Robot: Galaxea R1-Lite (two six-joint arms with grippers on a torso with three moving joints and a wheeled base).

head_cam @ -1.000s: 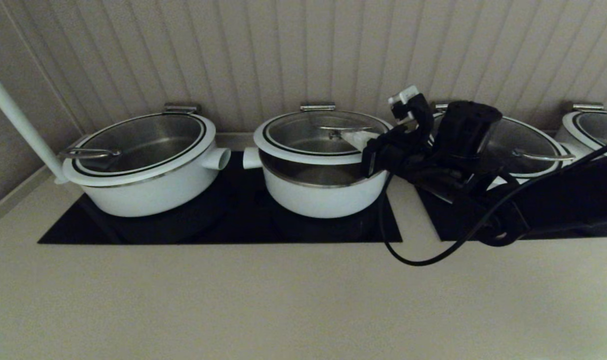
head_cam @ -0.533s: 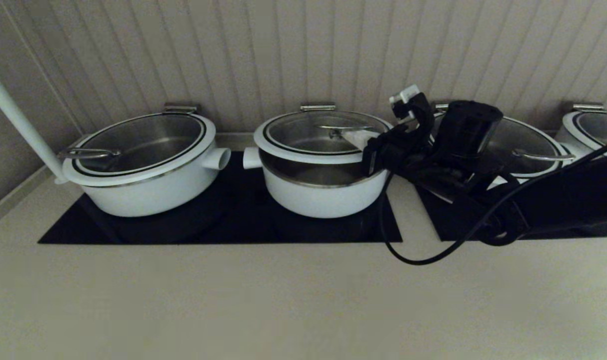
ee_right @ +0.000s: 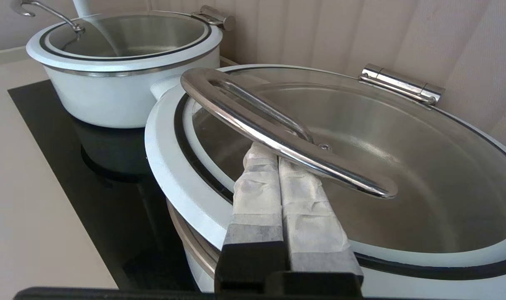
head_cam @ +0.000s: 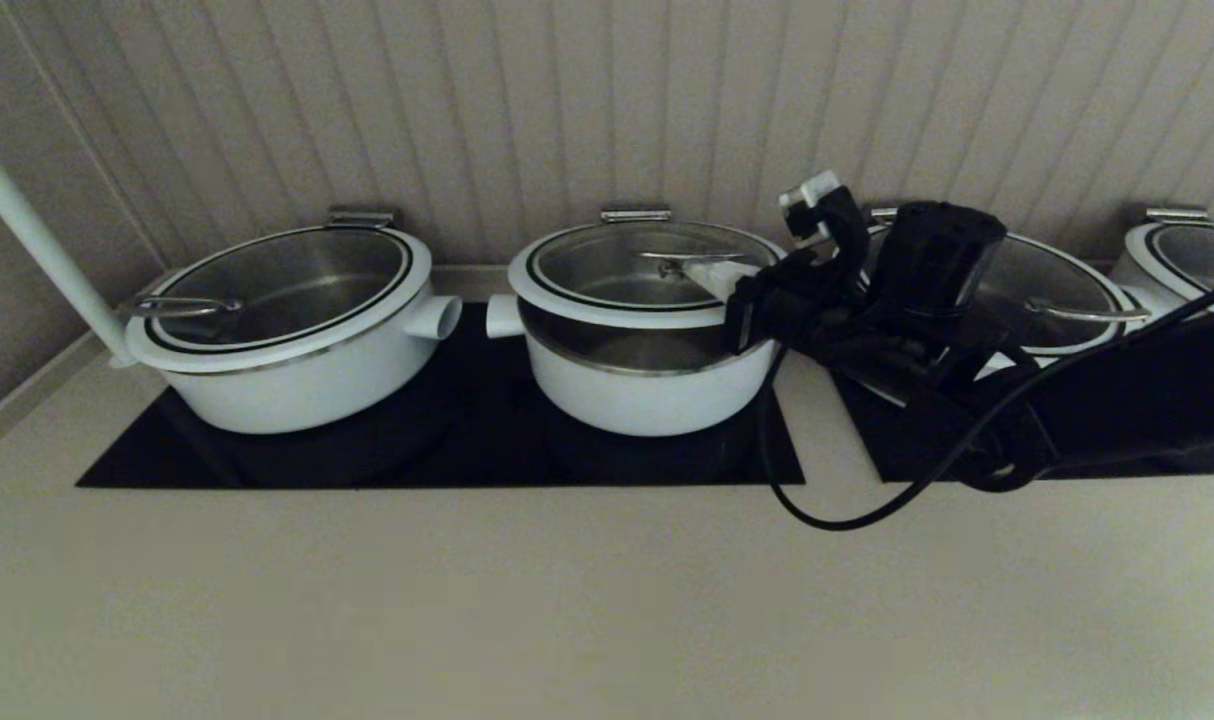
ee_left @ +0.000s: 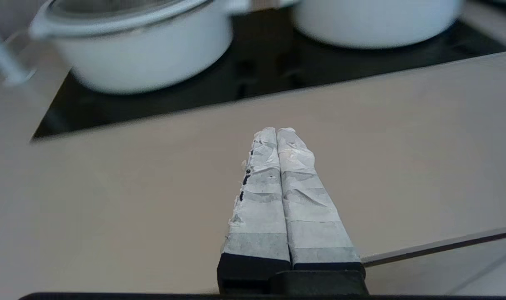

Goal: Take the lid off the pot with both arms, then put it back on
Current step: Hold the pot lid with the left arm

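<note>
Right now we saw the right gripper (ee_right: pixel 274 152) with fingers pressed together, tips tucked under the steel handle (ee_right: pixel 278 133) of the lid (head_cam: pixel 647 272), gripping nothing between them. Lid sat tilted, front edge raised above the pot (head_cam: pixel 647 385) on the black cooktop (head_cam: pixel 467 440). Left gripper (ee_left: pixel 276 131) also closed, empty, hovering over the counter (ee_left: pixel 132 187).

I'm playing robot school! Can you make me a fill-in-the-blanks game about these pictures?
The right gripper has its fingers hooked under the lid's steel ____.
The lid has a ____ rim.
The left gripper has its fingers ____, over the counter.
The pot sits on a ____ cooktop.
Missing: handle, white, shut, black.
</note>
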